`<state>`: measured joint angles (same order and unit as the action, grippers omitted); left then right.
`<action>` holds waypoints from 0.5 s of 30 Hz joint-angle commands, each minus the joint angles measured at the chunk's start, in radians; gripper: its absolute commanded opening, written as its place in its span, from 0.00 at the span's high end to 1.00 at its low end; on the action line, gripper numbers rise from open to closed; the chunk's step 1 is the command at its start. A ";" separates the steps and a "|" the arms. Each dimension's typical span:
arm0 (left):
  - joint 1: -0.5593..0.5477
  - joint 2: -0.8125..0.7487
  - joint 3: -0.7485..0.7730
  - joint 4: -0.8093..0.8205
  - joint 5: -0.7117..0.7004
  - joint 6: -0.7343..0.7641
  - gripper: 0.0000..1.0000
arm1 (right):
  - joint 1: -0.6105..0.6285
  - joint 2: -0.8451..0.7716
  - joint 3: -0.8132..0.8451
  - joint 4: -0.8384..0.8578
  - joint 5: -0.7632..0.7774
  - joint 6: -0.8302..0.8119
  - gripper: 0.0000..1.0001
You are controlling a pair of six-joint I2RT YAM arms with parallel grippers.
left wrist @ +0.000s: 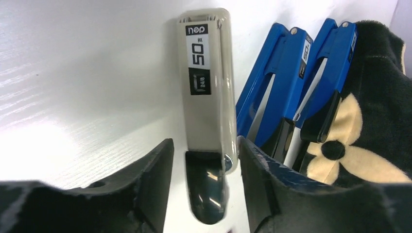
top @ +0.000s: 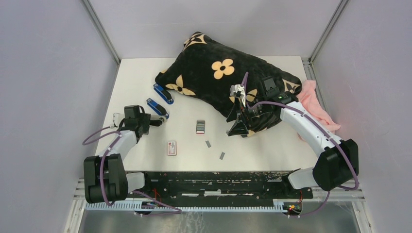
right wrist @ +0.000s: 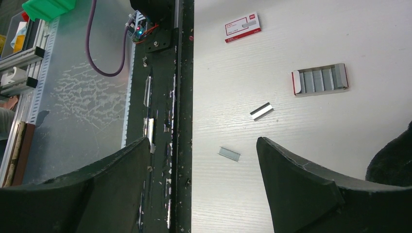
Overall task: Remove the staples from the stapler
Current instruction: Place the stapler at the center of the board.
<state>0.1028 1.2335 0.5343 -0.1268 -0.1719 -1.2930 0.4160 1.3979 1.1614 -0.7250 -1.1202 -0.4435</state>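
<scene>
White table [top: 272,145] between grey walls [top: 48,73]. Left of centre in the top view, left claw [left wrist: 204,145] astride the black front end of the stapler [left wrist: 209,82], jaws parted: one finger against its side, a slim gap at the other, so bracketing rather than clamping. Probably set there to pin the body while the top gets lifted. Stapler flat on the table, grey arm up and shut, nose toward the bottom of the wrist view, just beside two blue staplers [left wrist: 284,82] at the pillow [left wrist: 384,87]. Right of centre, right claw [right wrist: 203,145] spread wide and empty, poised at the pillow's near edge, apparently ready to work the top or catch a strip. Near it, mid-table, staples [right wrist: 320,80]: one ridged block, two loose strips, well apart from the stapler; small box [right wrist: 242,27] lower left of them in the top view. Cannot tell whether any remain inside.
</scene>
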 commanded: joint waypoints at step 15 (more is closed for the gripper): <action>0.012 -0.061 0.052 -0.066 -0.067 -0.035 0.24 | -0.015 -0.001 0.046 -0.008 -0.015 -0.026 0.13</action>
<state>0.1101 1.1973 0.5503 -0.1795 -0.2111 -1.2984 0.4072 1.3998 1.1614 -0.7357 -1.1202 -0.4515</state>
